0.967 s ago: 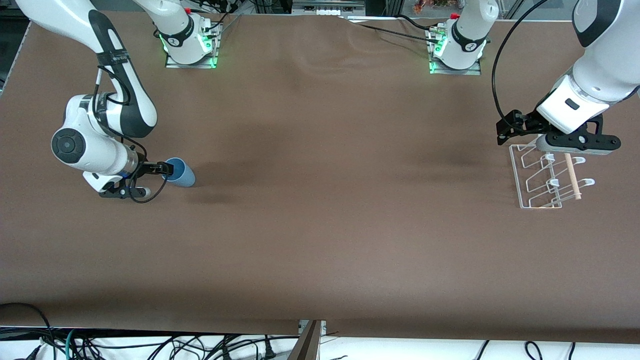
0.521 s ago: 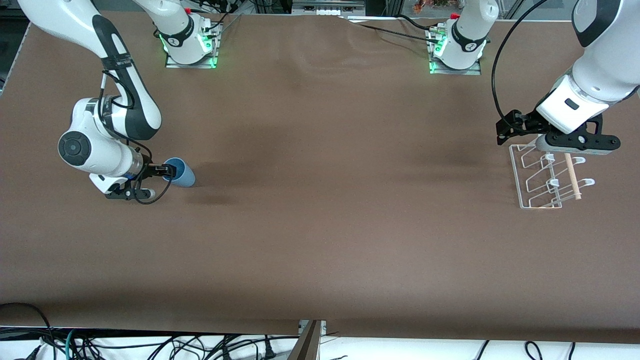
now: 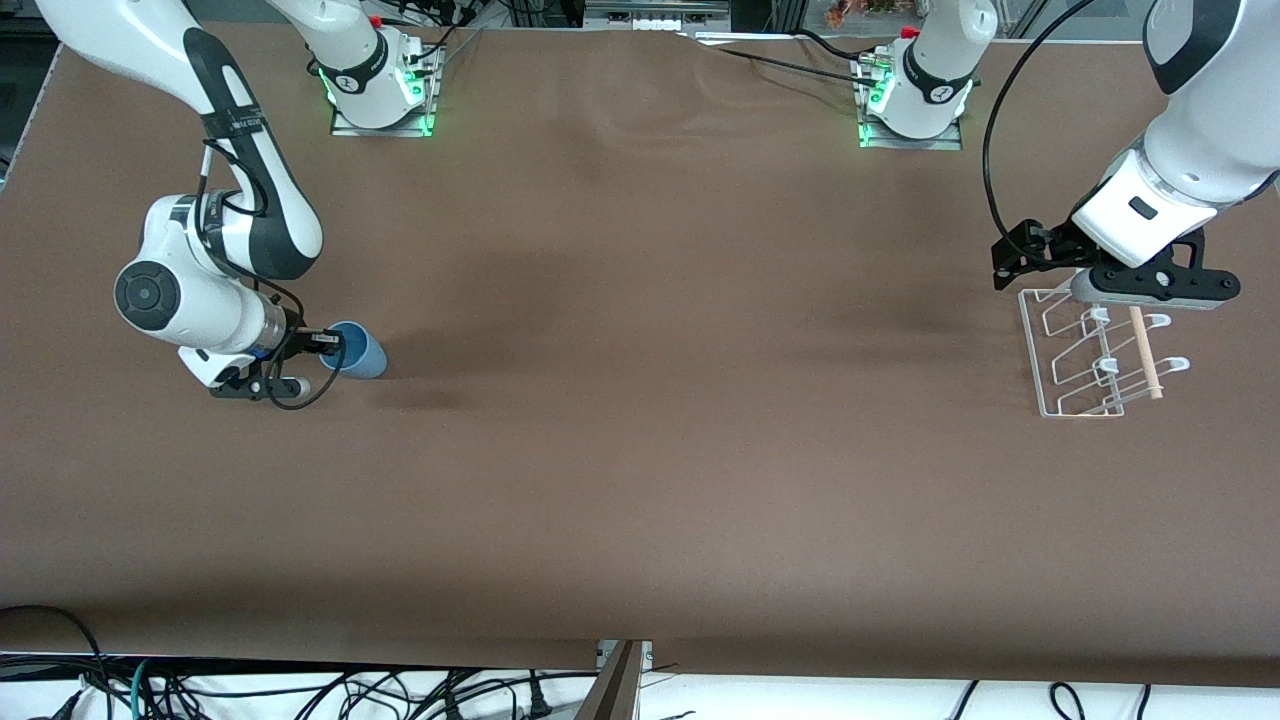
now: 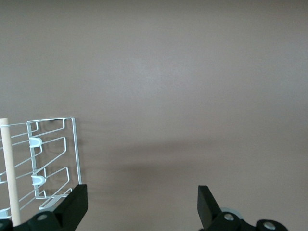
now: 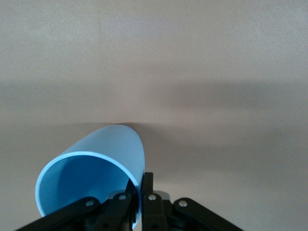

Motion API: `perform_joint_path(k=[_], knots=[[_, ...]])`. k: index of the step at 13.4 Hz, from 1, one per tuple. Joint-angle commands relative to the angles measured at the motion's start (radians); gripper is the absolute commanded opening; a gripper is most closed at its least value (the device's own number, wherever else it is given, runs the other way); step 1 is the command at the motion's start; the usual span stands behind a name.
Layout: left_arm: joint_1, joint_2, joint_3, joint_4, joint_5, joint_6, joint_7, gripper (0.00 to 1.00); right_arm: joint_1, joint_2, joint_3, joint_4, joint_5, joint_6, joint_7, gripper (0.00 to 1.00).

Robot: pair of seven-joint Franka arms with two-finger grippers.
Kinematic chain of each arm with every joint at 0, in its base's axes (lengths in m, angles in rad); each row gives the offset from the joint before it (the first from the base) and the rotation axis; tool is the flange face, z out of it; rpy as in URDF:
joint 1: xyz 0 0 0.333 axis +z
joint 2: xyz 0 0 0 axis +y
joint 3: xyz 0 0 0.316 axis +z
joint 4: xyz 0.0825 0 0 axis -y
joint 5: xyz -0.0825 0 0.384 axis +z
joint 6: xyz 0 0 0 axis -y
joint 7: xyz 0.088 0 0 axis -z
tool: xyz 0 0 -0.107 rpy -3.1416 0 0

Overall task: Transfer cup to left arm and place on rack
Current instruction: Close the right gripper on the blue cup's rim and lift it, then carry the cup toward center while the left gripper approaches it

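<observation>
The light-blue cup [image 3: 362, 353] lies tilted on its side near the right arm's end of the table, its open mouth toward my right gripper [image 3: 335, 344]. That gripper is shut on the cup's rim, one finger inside and one outside, as the right wrist view shows with the cup [image 5: 96, 178] and the gripper [image 5: 141, 204]. My left gripper [image 3: 1150, 283] hangs open and empty over the end of the clear rack [image 3: 1090, 355] that lies farther from the front camera. The rack has white-tipped prongs and a wooden dowel [image 3: 1145, 352]. The left wrist view shows the rack [image 4: 43, 163] beside one finger [image 4: 72, 209].
The brown table [image 3: 640, 430] stretches bare between cup and rack. The arm bases [image 3: 375, 85] stand with green lights along the edge farthest from the front camera. Cables hang below the edge nearest the front camera.
My right arm shifted a little toward the middle of the table, then its gripper closed on the cup's rim. The left arm has not moved.
</observation>
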Motion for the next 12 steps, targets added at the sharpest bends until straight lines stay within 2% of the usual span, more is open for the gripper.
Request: perform_joint_path(k=[1,3,6,8,10,12], knots=[[0.005,-0.005,-0.004,0.01,-0.016,-0.015,0.008,1.0,-0.006,-0.01,0.009,0.022,0.02,0.008,-0.005,0.0],[0.005,-0.005,-0.003,0.01,-0.016,-0.015,0.008,1.0,-0.004,-0.014,0.04,0.086,0.095,-0.041,-0.008,0.0],[0.003,-0.001,-0.004,0.012,-0.016,-0.015,0.016,1.0,0.001,-0.014,0.069,0.224,0.366,-0.194,-0.012,0.0],[0.002,0.016,-0.012,0.012,-0.016,-0.018,0.019,1.0,0.001,-0.013,0.106,0.31,0.448,-0.274,-0.006,0.0],[-0.001,0.029,-0.015,0.013,-0.019,-0.044,0.022,1.0,0.001,0.003,0.17,0.364,0.512,-0.279,0.006,0.0],[-0.007,0.045,-0.043,0.017,-0.022,-0.052,0.059,1.0,0.001,0.035,0.213,0.402,0.653,-0.273,0.006,0.0]])
